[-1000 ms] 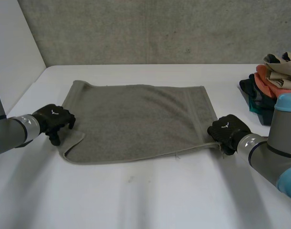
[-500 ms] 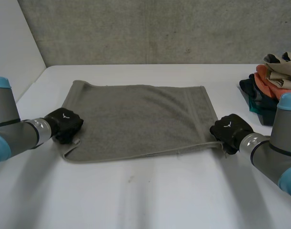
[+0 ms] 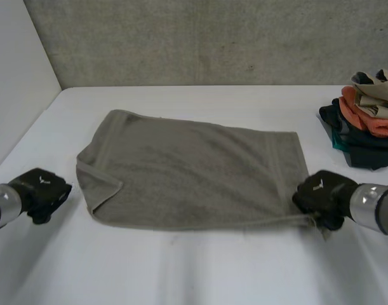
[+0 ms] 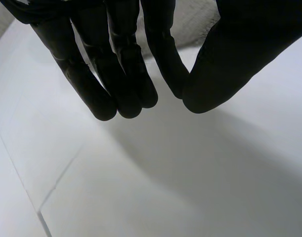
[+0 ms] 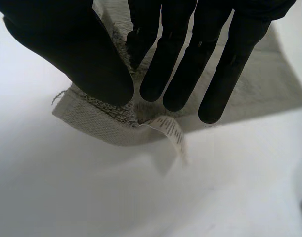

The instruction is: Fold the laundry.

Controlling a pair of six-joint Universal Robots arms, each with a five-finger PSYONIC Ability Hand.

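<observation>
Head view: a grey towel (image 3: 194,171) lies centred on the table (image 3: 200,267). The right hand (image 3: 317,197) pinches its four o'clock corner; the left hand (image 3: 44,190), relaxed and empty, rests off it at eight o'clock. Pulling one-handed may skew or bunch it.

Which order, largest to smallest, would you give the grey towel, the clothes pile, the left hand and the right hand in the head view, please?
1. grey towel, by far the largest.
2. clothes pile, partly cut off by the view's edge.
3. left hand and right hand: they look alike, so unranked.
</observation>
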